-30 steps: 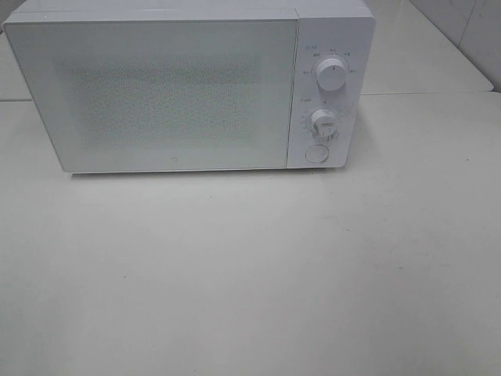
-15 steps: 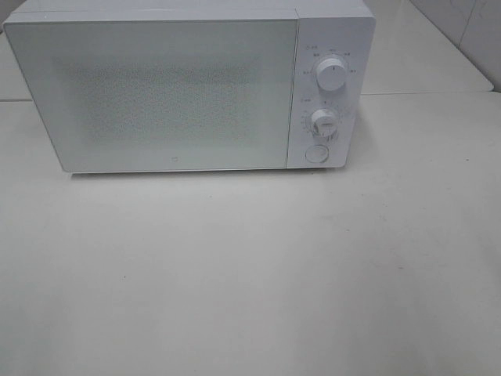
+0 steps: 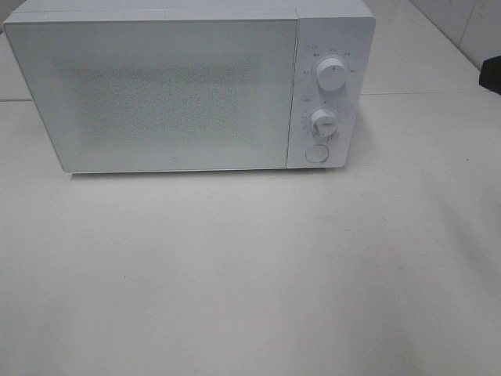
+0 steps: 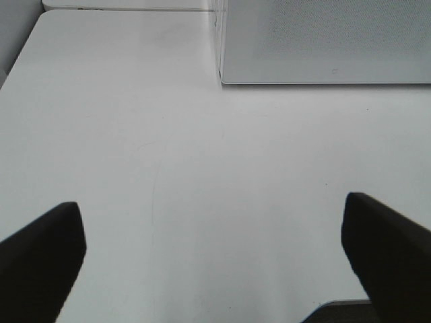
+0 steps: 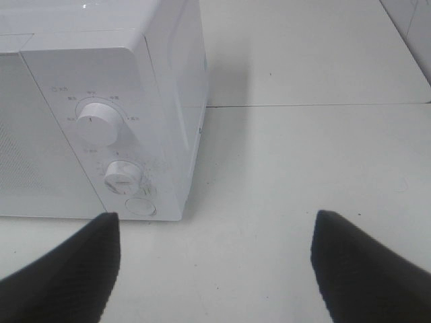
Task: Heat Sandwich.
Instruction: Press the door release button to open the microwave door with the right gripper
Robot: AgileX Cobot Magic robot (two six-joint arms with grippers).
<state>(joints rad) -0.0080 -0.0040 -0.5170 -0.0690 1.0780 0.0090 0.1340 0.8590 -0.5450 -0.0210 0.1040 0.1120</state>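
left gripper (image 4: 210, 202) stands wide open. its two dark fingers (image 4: 40, 262) sit far apart with only bare table (image 4: 202, 148) between them. it holds nothing and touches nothing that shows. ahead of it lies a lower front corner of the microwave (image 4: 323, 40), well apart from the fingertips.

right gripper (image 5: 217, 219) is wide open too, and empty. its dark fingers sit apart above the table. it faces the control end of the microwave. the upper knob (image 5: 100, 121), lower knob (image 5: 122, 177) and round button (image 5: 140, 203) stand in a column near one finger, and none of them is touched.

in the high view the microwave fills the upper left and centre of the frame. its door (image 3: 164, 94) is shut, and the frosted, speckled front hides the inside. the two knobs and the button run down the panel at the right of the door. pale table takes up the whole lower half of the frame. a dark shape (image 3: 491, 74) pokes in at the right edge, in the upper part, and too little of it shows to tell what it is.

the sandwich shows in no view, so i cannot tell where it is.
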